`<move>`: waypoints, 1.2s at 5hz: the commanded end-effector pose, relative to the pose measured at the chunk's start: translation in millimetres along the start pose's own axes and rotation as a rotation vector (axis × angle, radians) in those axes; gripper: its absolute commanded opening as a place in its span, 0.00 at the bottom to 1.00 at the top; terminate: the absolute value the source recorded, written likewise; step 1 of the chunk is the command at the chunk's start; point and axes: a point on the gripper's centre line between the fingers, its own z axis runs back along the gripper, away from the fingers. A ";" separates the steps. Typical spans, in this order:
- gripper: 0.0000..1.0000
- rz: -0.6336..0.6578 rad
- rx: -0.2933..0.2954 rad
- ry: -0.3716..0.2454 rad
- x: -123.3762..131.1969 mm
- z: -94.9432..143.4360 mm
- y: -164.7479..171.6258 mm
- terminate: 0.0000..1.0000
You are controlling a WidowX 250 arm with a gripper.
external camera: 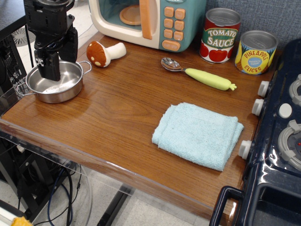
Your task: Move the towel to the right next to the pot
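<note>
Towel (pixel 197 135): folded, flat near worktop (pixel 117 108) right edge, well apart from pot (pixel 55 83) at left edge. Hand (pixel 51 66): hanging over pot's bowl; fingers apart or together, cannot tell. Spoon (pixel 197 74): toward rear.

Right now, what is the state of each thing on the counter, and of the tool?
towel: folded, flat, near the stove, untouched
pot: upright, empty, at the far-left edge
tool: over the pot, holding nothing; open or shut unclear
spoon: lying flat
toy mushroom: on its side
tomato sauce can: upright
pineapple slices can: upright
</note>
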 end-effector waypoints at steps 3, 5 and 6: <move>1.00 -0.091 -0.023 -0.001 -55.6 24.9 13.4 0.00; 1.00 -0.092 -0.079 0.012 -118.0 48.5 24.6 0.00; 1.00 -0.051 -0.049 0.038 -166.7 52.1 29.6 0.00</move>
